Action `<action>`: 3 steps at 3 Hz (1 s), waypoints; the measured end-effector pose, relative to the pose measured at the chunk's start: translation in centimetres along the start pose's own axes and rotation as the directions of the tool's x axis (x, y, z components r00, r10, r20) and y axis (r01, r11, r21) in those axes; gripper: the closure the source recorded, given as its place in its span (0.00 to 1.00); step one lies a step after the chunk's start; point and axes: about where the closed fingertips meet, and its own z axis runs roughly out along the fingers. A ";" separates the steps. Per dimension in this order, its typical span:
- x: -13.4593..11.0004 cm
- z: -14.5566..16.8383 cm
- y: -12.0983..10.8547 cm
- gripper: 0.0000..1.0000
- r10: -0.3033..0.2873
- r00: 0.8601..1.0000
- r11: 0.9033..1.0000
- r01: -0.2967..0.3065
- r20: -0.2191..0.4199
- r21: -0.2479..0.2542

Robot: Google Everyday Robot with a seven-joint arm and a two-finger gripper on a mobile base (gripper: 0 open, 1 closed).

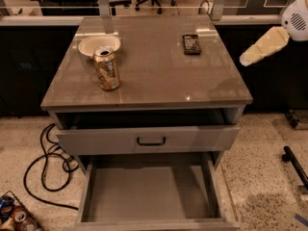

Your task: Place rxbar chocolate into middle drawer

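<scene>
The rxbar chocolate (pixel 191 44) is a small black bar lying flat at the back right of the cabinet top. The middle drawer (pixel 144 191) is pulled out at the bottom of the view, with a bare grey floor and nothing in it. My gripper (pixel 247 57) is a cream-coloured part hanging in the air off the cabinet's right edge. It points down-left towards the tabletop, to the right of the bar and a little nearer than it. It touches nothing and holds nothing that I can see.
A gold drink can (pixel 107 68) stands at the front left of the top, with a white bowl (pixel 96 44) behind it. A grey drawer front with a black handle (pixel 151 141) sits above the open drawer. Black cables (pixel 45 162) lie on the floor at left.
</scene>
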 end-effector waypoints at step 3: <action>-5.7 3.9 1.7 0.00 0.045 0.991 0.995 -0.033 0.128 -0.092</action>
